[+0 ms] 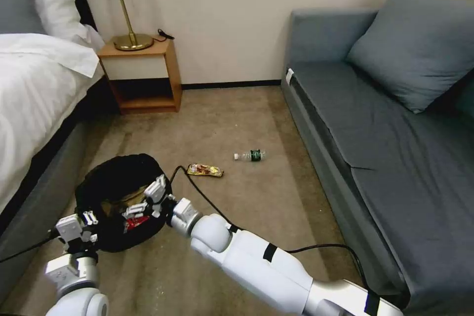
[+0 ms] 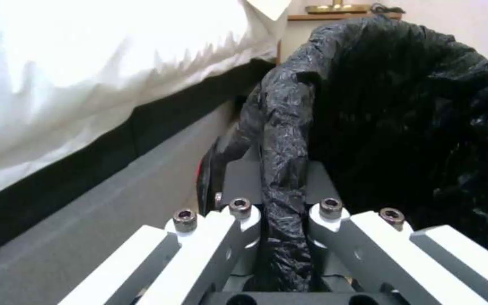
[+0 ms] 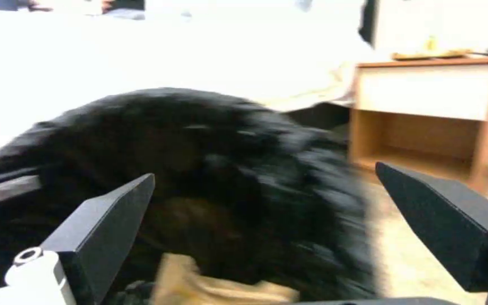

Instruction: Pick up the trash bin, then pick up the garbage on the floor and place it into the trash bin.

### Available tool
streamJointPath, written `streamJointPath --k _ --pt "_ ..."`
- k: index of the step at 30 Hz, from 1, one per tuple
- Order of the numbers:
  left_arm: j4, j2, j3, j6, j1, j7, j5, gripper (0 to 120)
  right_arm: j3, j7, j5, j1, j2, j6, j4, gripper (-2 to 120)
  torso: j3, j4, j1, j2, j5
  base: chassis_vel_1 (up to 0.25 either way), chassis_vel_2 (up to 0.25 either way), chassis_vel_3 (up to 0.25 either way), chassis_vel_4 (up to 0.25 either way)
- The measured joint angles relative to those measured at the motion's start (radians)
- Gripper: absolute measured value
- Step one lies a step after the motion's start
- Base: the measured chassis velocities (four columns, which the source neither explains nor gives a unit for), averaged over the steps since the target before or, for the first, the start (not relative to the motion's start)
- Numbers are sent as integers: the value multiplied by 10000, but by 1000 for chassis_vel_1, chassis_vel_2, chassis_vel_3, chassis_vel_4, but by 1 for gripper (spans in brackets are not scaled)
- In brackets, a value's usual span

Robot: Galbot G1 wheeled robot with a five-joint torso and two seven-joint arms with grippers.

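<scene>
Beige carpet (image 1: 237,123) runs between a white bed (image 1: 34,89) on the left and a grey sofa (image 1: 395,123) on the right, with a wooden nightstand (image 1: 143,76) and brass lamp (image 1: 129,15) at the wall. Just beyond both hands sits the trash bin (image 1: 118,182), lined with a crinkly black bag. The left hand (image 1: 88,222) is clamped on the bin's near rim, its fingers (image 2: 238,212) pinching a fold of the bag. The right hand (image 1: 145,200) hangs over the bin's mouth with its fingers (image 3: 108,220) spread wide, nothing between them. Below it, inside the bin, lie a brown paper bag (image 3: 210,284) and a red-and-white wrapper (image 1: 136,221). Past the right hand, on the carpet, lie a yellow-brown snack wrapper (image 1: 205,170) and, farther off, a small clear bottle (image 1: 250,155).
</scene>
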Motion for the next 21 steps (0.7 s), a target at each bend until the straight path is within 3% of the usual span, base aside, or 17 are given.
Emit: streamJointPath --k 12,21 --pt "507 235 -160 -273 -21 -87 -116 6 2300 70 -502 -990 -415 69 -961 100 0 -1 0 0 1 0 0 0 0" --pt "683 157 -153 -385 -50 -162 32 6 2995 -397 -522 -1058 -555 199 -1677 100 0 0 0 0 1 0 0 0 0"
